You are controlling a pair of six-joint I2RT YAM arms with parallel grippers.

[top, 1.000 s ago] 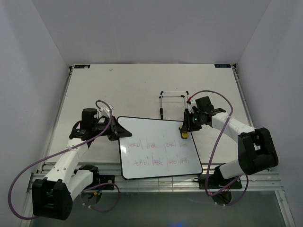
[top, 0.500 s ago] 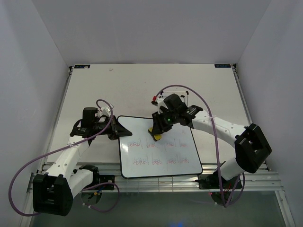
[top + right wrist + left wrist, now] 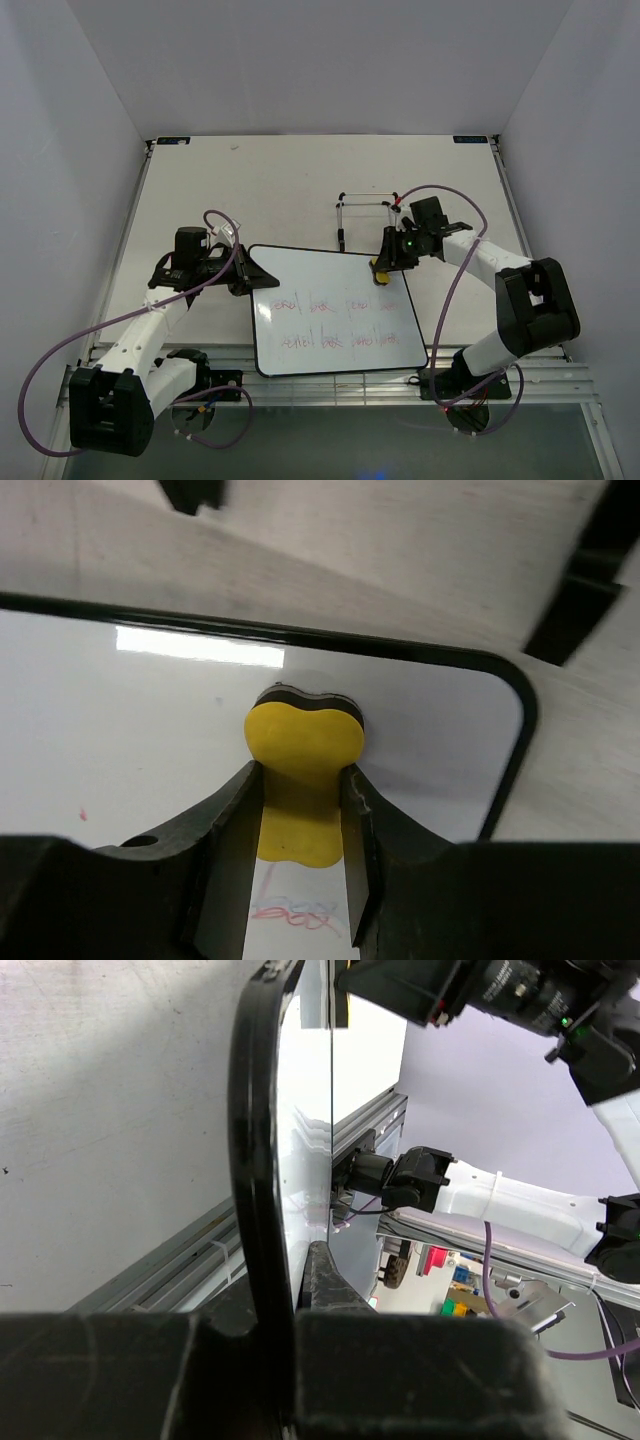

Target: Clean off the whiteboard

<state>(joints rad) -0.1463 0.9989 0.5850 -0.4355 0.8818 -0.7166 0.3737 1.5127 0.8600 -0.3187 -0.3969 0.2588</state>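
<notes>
The whiteboard (image 3: 335, 312) is tilted, its left edge raised, near the front of the table, with two rows of faint red handwriting. My left gripper (image 3: 247, 277) is shut on its left edge; in the left wrist view the black frame (image 3: 258, 1160) runs between my fingers. My right gripper (image 3: 385, 270) is shut on the yellow eraser (image 3: 381, 276) and presses it on the board near its top right corner. In the right wrist view the eraser (image 3: 303, 770) sits between my fingers on the white surface (image 3: 120, 730), with red writing just below it.
A thin wire easel stand (image 3: 366, 210) stands just behind the board's top right corner, close to my right arm. The aluminium rail (image 3: 340, 385) runs along the table's near edge.
My right gripper swept the eraser left along the top of the board, then back right to the top right corner. The left gripper and board stayed put.
</notes>
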